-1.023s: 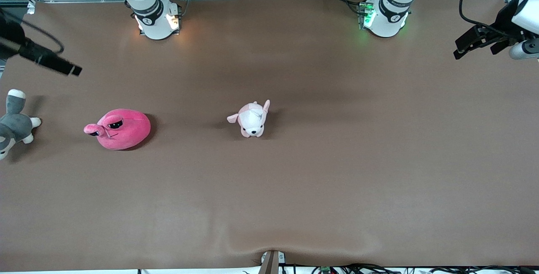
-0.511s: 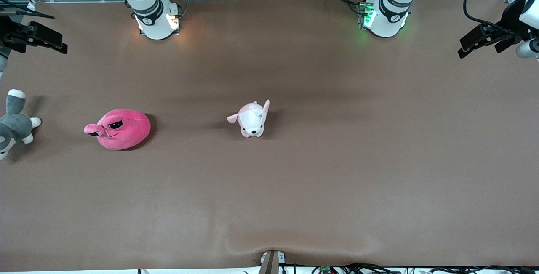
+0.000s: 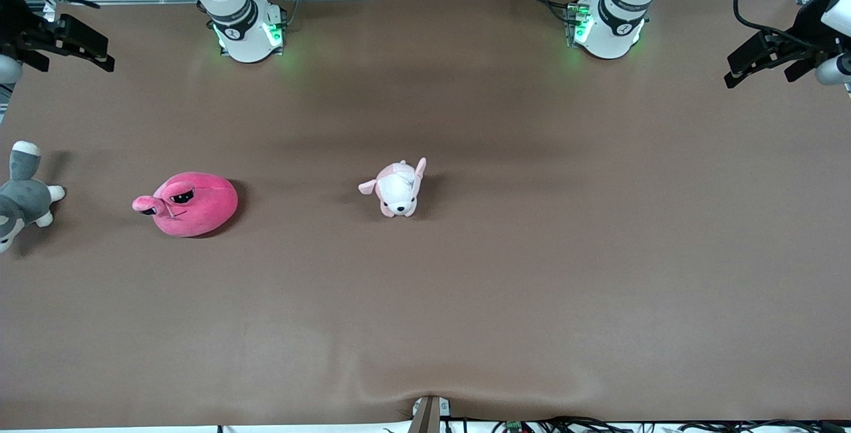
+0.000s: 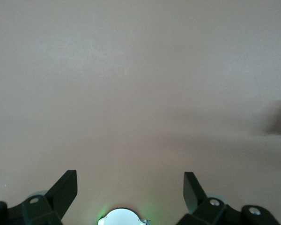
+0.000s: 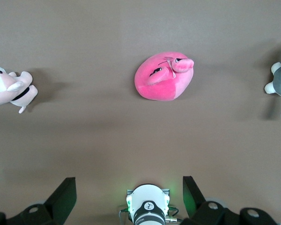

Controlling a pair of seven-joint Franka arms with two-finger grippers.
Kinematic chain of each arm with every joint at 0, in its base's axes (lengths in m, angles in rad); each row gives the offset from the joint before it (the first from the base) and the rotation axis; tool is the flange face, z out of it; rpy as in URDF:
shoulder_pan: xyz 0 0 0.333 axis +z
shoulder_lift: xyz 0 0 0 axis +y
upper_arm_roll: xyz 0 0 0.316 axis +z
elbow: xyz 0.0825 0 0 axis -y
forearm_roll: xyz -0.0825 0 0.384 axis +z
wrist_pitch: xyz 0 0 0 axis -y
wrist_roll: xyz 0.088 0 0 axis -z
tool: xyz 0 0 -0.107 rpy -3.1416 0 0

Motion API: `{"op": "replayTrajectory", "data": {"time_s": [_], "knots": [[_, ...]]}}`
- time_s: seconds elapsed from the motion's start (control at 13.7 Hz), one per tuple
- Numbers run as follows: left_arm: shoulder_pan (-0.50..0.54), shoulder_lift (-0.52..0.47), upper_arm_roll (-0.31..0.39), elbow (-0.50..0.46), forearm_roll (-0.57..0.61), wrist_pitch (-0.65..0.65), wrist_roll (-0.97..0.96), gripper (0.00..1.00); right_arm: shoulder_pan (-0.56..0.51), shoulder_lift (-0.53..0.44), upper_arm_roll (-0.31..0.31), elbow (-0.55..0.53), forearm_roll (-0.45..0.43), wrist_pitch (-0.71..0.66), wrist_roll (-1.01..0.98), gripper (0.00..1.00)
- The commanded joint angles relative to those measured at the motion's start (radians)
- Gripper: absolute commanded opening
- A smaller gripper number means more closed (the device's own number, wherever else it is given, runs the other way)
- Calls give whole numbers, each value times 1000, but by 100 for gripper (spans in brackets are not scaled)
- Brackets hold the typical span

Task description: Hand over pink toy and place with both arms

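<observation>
The pink toy, a round hot-pink plush with black half-lidded eyes, lies on the brown table toward the right arm's end. It also shows in the right wrist view as the pink toy, well away from the fingers. My right gripper hangs open and empty over the table's corner at that end, high above the toy. My left gripper is open and empty over the table's edge at the left arm's end. In the wrist views the left gripper and the right gripper have only bare table between their fingers.
A pale pink-and-white puppy plush sits mid-table. A grey-and-white plush lies at the table's edge at the right arm's end. The right arm's base and the left arm's base glow green.
My right gripper has swung away from the toys toward the corner by the bases. The right base's light has turned from white-orange to green. The left gripper shifted slightly; the toys have not moved.
</observation>
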Motion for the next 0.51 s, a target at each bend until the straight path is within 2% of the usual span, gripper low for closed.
{"op": "replayTrajectory", "data": {"time_s": [0.0,0.22,0.44], "knots": [[7,14,4,36,22,-21,27,100,-4,-16,1,22,-28,13,-25,100],[10,21,7,60,22,-21,16,100,-11,-12,-5,27,-20,10,-27,100],[21,70,8,129,22,-57,21,100,-9,-12,-5,27,-21,11,-25,100]]}}
